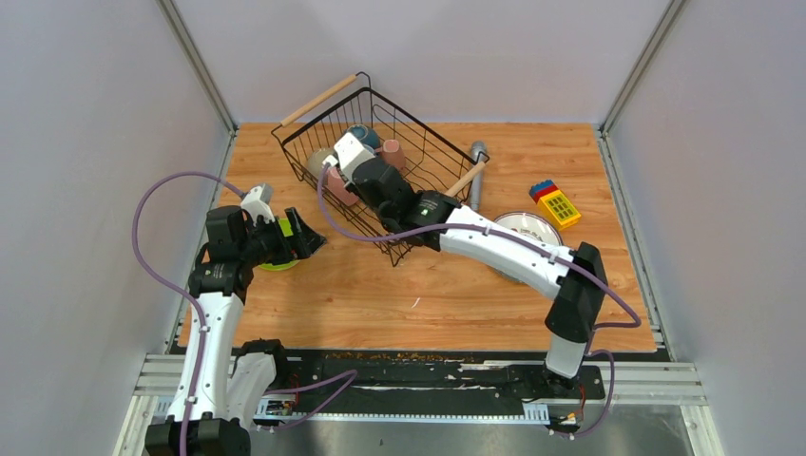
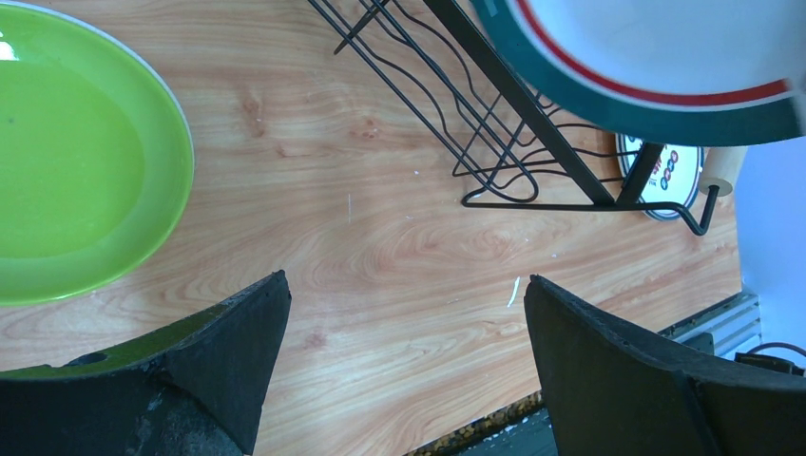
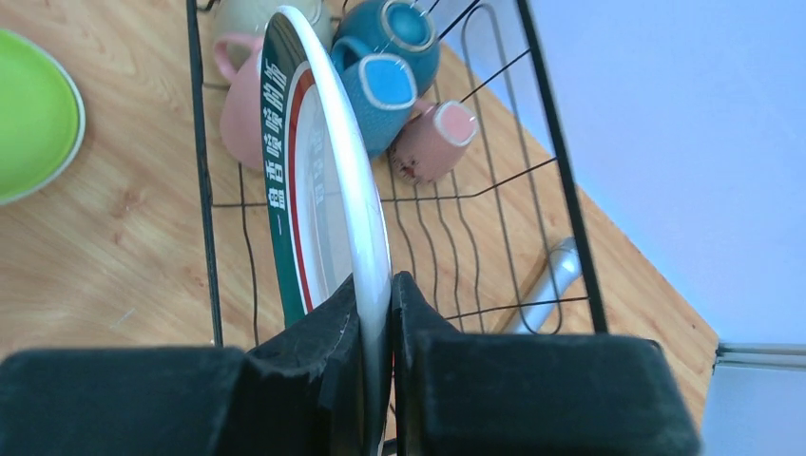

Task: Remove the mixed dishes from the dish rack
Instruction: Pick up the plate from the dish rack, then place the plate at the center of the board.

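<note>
Your right pincer (image 3: 377, 304) is clamped on the rim of a white teal-rimmed plate (image 3: 318, 161), held on edge at the dish rack (image 3: 201, 190). Your left pincer (image 2: 407, 294) is apart, holding nothing, over the table (image 2: 380, 228) beside the lime-green plate (image 2: 67, 161).

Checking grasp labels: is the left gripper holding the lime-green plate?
No: the left gripper is open over bare wood, holding nothing, and the lime-green plate lies on the table beside it.
</note>
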Robot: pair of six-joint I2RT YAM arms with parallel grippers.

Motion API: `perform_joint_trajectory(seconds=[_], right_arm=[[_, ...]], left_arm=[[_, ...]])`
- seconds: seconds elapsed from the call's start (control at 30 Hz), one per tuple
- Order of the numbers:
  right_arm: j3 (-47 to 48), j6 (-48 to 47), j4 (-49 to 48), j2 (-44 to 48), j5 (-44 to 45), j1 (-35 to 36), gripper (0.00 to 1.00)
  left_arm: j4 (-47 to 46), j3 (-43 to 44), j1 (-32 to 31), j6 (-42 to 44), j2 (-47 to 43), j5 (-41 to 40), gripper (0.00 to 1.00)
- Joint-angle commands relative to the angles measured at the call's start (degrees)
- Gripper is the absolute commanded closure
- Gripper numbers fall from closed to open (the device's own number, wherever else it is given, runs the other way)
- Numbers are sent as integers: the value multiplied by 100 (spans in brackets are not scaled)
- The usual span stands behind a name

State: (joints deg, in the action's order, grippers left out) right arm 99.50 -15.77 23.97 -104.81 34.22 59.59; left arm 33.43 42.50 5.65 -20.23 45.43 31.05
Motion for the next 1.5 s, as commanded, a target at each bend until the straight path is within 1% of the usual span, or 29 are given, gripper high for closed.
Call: perform_joint_trajectory(seconds=[0.0, 0.3, 0.47, 0.63, 0.9, 1.0, 1.1, 1.33, 1.47], right_arm=[[244, -143, -569, 654, 407, 27, 100], [-92, -82, -873, 1389, 743, -58, 100], [-370, 212, -943, 1944, 759, -254, 100], [-765, 636, -944, 2543, 740, -599, 100], [-1596, 1293, -913, 3659, 522, -1440, 100], [-1803, 1529, -705, 3977, 382, -1788, 100], [-1999, 1959, -461, 4231, 178, -2209, 100], [-2680, 2838, -12, 4773, -551, -3354, 100], [-3046, 3303, 273, 5044, -1113, -4095, 100]], left_arm=[[-162, -9, 24, 1, 9, 45, 0], [-161, -5, 26, 4, 27, 46, 0], [-161, -5, 22, 2, 51, 50, 0], [-159, -5, 24, -3, 90, 52, 0], [-155, -5, 25, 0, 138, 41, 0], [-153, -5, 24, -6, 153, 47, 0], [-153, -5, 24, -7, 165, 43, 0], [-144, -4, 26, -7, 176, 11, 0], [-139, 3, 23, -7, 185, 8, 0]])
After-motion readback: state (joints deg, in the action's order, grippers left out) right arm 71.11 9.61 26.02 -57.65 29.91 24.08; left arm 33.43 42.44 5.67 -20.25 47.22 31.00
